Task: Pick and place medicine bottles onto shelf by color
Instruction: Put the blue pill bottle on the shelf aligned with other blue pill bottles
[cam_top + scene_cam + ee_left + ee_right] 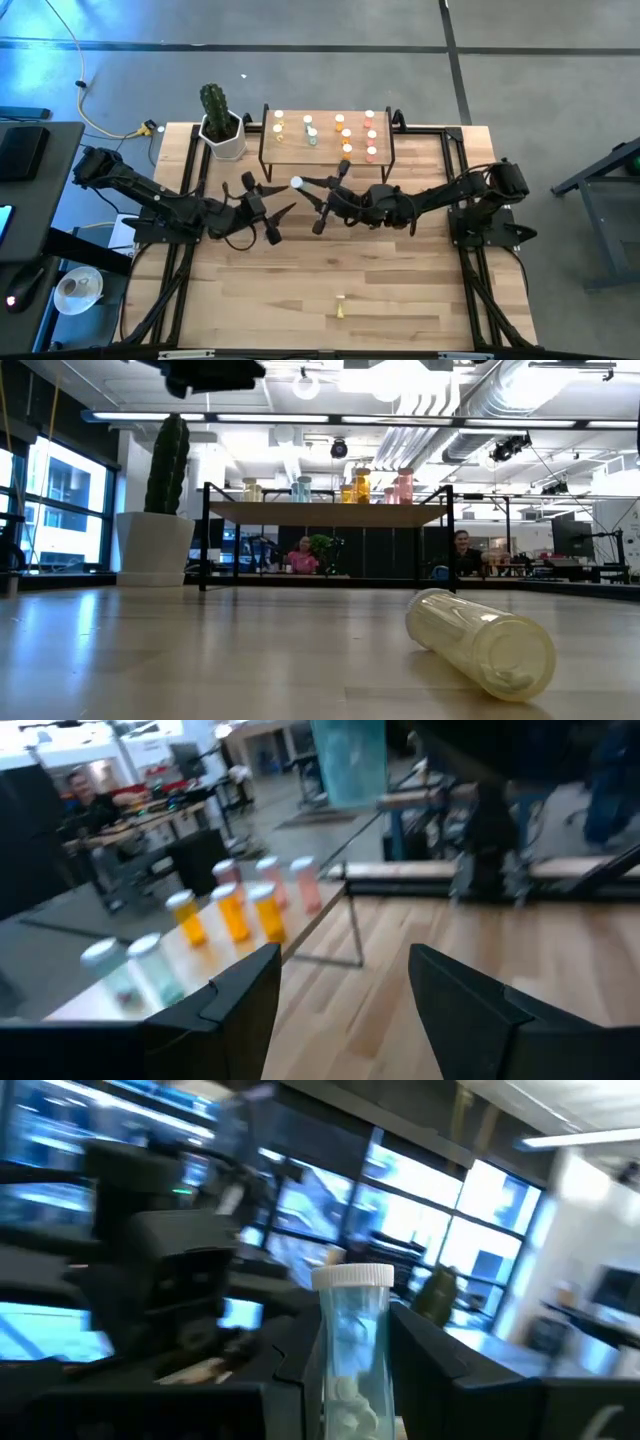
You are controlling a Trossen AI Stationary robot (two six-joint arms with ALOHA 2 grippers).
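Sorting nearly complete: most bottles [345, 131] stand grouped by color on the shelf [325, 152].
Right gripper [316, 205], just before the shelf, pinches one pale bottle [352, 1350]; one yellow bottle [340, 310] lies on the table [400, 290], well clear of the shelf. Left gripper [268, 205] jaws spread, empty.

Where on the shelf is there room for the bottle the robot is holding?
The right gripper holds a pale green bottle in front of the shelf. The shelf's right half is crowded with orange bottles and pink bottles. There is bare board in front of the green bottles, and more beside the yellow bottles. The left gripper moves nearby.
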